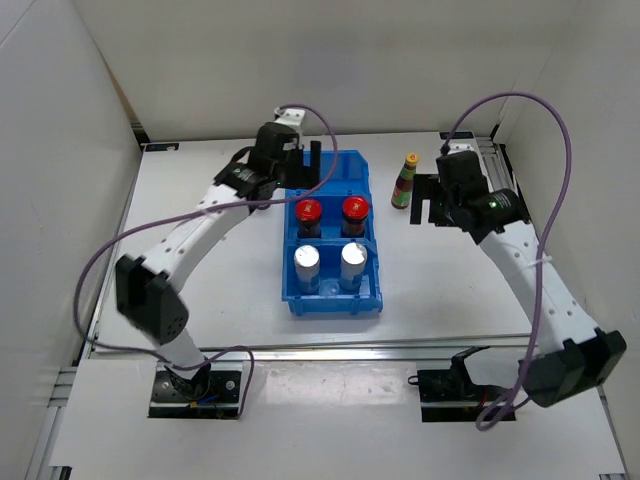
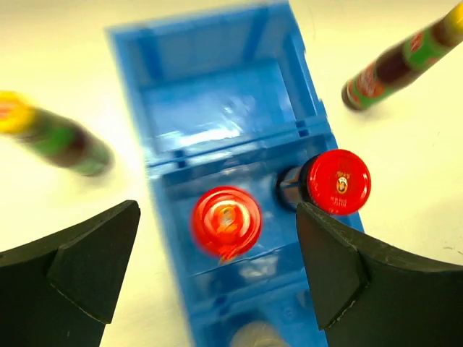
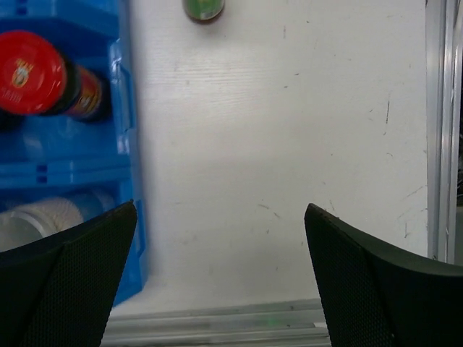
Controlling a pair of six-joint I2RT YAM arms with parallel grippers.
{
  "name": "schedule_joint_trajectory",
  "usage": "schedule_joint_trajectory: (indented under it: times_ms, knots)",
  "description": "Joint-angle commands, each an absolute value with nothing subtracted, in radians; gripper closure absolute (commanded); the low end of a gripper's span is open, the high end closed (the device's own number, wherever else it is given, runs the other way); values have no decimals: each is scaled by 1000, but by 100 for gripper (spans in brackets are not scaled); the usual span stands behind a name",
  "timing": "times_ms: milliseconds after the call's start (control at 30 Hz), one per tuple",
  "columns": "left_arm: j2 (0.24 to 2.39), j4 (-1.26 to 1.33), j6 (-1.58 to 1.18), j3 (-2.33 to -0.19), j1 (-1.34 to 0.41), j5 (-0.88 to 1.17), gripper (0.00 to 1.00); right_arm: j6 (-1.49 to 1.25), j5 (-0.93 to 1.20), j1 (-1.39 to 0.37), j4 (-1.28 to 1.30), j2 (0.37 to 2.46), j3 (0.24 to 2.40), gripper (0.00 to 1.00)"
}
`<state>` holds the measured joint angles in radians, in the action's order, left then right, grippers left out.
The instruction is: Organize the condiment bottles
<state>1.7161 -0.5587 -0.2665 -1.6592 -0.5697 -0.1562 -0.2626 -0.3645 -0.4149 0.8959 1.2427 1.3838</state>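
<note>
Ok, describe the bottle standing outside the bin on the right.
Find the blue three-compartment plastic bin mid-table. Right of its far end stands a slim dark bottle; unlike the red-lidded jars inside, it has a yellow cap and green-red label.

A slim bottle point(image 1: 404, 183) stands between the blue bin point(image 1: 335, 300) and the right hand point(image 1: 426, 203); the bin's far compartment point(image 1: 340, 178) is free.

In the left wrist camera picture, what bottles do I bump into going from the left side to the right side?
Blurry yellow-capped bottle → blurry red-lidded jar → sharper red-lidded jar → slim bottle with the green-red label.
</note>
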Motion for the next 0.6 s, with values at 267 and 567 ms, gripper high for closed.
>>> schedule_joint_trajectory:
  times_ms: [267,567]
  knots:
    - [1243,-557,-173,-1286,-444,-322,0,-74,-98,-333,-6,1247,1046,0]
    - [1030,-405,-137,-934,-407,-391,0,-9,-166,-322,-164,1475,1071,0]
